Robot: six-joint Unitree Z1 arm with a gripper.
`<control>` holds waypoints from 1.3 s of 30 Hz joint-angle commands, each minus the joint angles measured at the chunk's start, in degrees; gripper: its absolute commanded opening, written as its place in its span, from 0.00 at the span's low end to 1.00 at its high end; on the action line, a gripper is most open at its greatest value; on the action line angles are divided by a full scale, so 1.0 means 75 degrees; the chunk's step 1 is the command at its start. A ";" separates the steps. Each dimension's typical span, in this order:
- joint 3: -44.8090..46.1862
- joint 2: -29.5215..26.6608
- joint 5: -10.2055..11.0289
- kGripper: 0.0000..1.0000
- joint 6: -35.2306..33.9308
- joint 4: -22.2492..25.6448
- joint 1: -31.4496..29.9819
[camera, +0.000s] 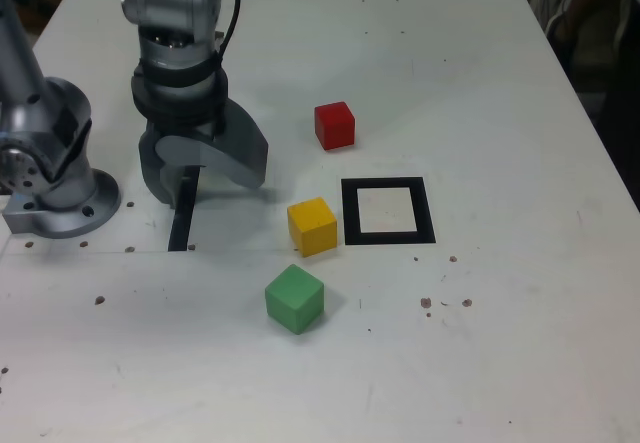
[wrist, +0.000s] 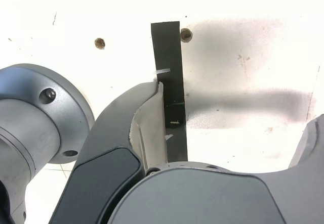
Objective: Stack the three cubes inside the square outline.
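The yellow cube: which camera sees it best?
The exterior view. It shows the whole yellow cube beside the black square outline, with nothing in front of it. The wrist view doesn't show the cube at all, just the claw over the table and a black strip.

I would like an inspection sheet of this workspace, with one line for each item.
Surface: white table, marked with small brown spots.
Job's things: red cube, yellow cube and green cube, separate; square outline with no cube inside.
Clutter: thin black strip on the table, partly hidden by the pincer.
Gripper: pincer open, nothing between its jaws.
Cables: one dark cable along the arm.
Surroundings: dark areas beyond the table edges.
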 commanded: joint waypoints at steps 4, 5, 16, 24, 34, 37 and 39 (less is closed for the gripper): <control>-0.0016 -0.0003 -0.0088 0.99 -0.0002 0.0043 -0.0016; -0.0017 -0.0013 -0.0103 0.99 -0.0002 0.0053 -0.0016; -0.0451 -0.0321 -0.0155 0.99 -0.0002 0.0909 0.0012; -0.1988 -0.0320 -0.0196 0.98 0.0048 0.2819 0.0210; -0.3957 0.0453 -0.0154 1.00 0.0570 0.3429 0.0889; -0.4476 0.0773 -0.0131 1.00 0.0897 0.3566 0.1131; -0.4727 0.0999 -0.0089 0.99 0.1122 0.3589 0.1305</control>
